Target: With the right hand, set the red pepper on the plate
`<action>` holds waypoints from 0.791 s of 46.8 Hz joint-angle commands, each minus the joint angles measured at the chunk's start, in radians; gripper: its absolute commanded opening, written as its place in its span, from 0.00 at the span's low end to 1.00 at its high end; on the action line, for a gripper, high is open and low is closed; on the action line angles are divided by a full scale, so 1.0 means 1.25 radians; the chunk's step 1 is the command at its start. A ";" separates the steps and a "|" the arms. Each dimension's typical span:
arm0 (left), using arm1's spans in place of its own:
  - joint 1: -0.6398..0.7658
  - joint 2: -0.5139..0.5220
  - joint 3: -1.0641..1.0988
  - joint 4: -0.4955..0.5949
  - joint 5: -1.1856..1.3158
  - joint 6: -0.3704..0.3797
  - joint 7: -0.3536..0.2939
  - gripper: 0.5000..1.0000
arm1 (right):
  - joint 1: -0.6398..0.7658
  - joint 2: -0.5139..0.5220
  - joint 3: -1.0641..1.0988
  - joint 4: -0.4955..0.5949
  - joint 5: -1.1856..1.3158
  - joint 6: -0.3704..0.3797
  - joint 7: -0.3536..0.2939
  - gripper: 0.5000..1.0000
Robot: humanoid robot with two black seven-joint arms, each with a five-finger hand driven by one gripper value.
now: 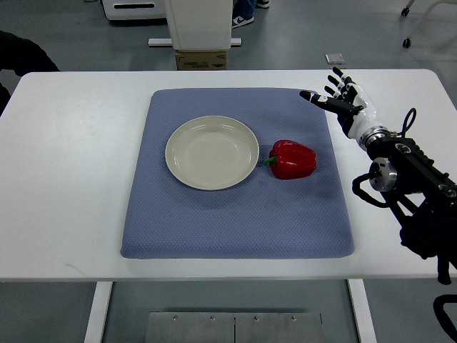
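Note:
A red pepper (292,158) with a green stem lies on its side on the blue-grey mat (235,221), just right of the cream plate (212,152) and close to its rim. The plate is bare. My right hand (337,96) is over the mat's far right corner, above and to the right of the pepper, apart from it. Its fingers are spread and hold nothing. The left arm is out of view.
The mat lies in the middle of a white table (64,171). A cardboard box (201,59) and a white machine base stand on the floor beyond the far edge. A person's shoes (243,18) show at the top.

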 commanded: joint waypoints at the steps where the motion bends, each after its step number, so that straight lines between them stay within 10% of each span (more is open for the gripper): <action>1: 0.000 0.000 0.000 0.000 0.000 -0.001 0.000 1.00 | 0.000 0.001 0.000 0.000 0.000 0.000 0.000 1.00; 37: 0.000 0.000 0.000 0.000 0.000 0.000 0.001 1.00 | 0.000 0.000 0.000 0.000 0.000 0.002 0.006 1.00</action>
